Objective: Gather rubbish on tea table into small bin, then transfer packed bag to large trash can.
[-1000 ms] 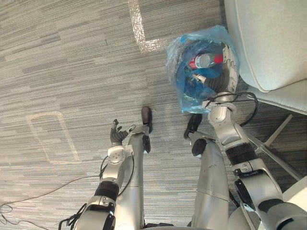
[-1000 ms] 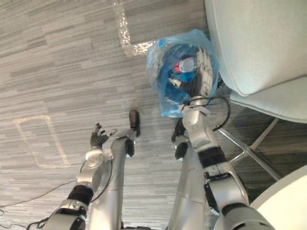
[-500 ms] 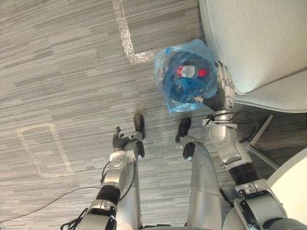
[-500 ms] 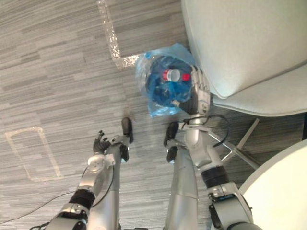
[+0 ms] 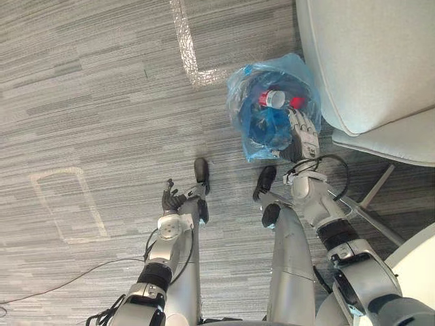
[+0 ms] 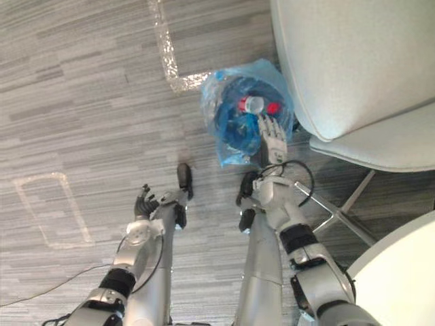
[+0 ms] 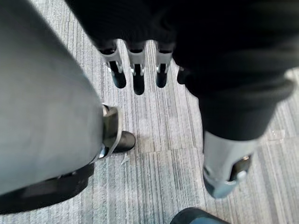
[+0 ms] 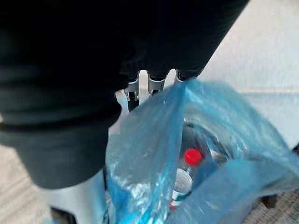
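At one o'clock, tight beside the pale grey upholstered chair [image 5: 367,61]: crinkly translucent blue plastic bag [image 5: 262,132], red-capped clear bottle [image 8: 183,175] inside. Right hand [image 5: 304,136] laid on its rim, grip behind the film impossible to tell. Left hand [image 5: 171,201] at seven o'clock, fingers relaxed side by side, empty.

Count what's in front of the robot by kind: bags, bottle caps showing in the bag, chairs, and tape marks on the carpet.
Blue bag: 1
Bottle caps showing in the bag: 2, one white, one red
Chair: 1
Tape marks on the carpet: 2, a corner and a rectangle outline
Total: 6
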You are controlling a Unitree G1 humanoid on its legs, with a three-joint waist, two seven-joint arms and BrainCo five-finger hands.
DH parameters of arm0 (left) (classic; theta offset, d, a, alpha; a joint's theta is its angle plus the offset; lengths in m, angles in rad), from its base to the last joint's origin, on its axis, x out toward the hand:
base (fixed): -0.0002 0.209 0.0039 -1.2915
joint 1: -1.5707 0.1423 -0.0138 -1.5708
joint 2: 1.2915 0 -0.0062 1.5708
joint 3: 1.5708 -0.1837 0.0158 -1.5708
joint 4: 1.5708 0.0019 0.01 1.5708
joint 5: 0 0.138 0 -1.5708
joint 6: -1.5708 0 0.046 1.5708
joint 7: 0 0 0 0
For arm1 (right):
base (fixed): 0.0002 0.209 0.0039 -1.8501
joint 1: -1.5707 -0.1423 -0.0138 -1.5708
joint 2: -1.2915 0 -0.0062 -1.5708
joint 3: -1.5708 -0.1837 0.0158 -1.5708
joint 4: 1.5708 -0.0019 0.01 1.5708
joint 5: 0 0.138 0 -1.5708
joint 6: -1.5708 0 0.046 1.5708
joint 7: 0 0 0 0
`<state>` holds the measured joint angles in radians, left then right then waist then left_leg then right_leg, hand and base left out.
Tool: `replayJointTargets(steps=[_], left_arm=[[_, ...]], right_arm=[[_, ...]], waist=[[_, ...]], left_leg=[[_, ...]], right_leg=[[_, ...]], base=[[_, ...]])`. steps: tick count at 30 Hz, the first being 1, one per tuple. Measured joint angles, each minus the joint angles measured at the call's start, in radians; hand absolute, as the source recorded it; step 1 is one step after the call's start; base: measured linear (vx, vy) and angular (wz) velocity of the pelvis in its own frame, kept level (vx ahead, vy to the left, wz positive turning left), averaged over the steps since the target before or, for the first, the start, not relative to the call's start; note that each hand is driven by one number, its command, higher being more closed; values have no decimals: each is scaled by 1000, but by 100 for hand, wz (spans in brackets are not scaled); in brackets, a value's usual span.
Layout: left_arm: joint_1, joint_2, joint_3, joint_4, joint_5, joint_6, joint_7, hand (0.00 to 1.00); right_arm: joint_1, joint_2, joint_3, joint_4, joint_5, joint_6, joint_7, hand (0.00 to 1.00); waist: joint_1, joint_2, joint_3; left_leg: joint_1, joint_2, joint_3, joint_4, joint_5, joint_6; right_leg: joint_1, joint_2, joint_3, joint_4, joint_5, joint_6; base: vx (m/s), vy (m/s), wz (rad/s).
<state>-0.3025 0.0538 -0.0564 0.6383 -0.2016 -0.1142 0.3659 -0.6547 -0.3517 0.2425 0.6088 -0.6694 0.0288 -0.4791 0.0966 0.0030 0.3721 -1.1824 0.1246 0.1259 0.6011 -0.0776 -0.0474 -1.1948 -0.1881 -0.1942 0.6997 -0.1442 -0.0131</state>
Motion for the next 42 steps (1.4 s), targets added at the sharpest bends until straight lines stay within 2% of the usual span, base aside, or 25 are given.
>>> replayJointTargets(steps=[10,23,27,33,42], left_arm=[[-36,-1,2,3,-20,-10,-1,0],[-42,-11,3,1,-36,-11,-2,0],[-42,-13,21,0,-36,-8,-2,0],[-41,-17,39,-8,-35,-1,-2,0],[-38,5,49,-21,-12,16,-2,0]], right_arm=[[-72,1,18,157,-8,12,33,0],[-81,24,65,164,-37,14,52,0],[-46,36,62,55,-16,10,36,0],[53,37,30,-154,83,-17,0,0],[172,28,8,-345,82,-60,-10,0]], waist=[[9,0,0],[9,1,1],[8,1,2],[7,0,7],[-8,-8,28]], left_leg=[[-55,-1,-12,31,3,2],[-57,-4,-10,16,16,-1],[-58,3,-10,27,15,-1],[-55,18,-12,34,15,-1],[-33,34,-2,30,14,-2]], right_leg=[[-47,-4,-6,31,-8,3],[-60,-5,-4,31,-9,4],[-57,-1,-4,28,-8,4],[-43,15,-5,13,-5,10],[-24,33,1,-8,9,10]], base=[[-13,3,3],[-8,-1,1],[-34,2,-5],[-43,1,-8],[-21,-7,-7]])
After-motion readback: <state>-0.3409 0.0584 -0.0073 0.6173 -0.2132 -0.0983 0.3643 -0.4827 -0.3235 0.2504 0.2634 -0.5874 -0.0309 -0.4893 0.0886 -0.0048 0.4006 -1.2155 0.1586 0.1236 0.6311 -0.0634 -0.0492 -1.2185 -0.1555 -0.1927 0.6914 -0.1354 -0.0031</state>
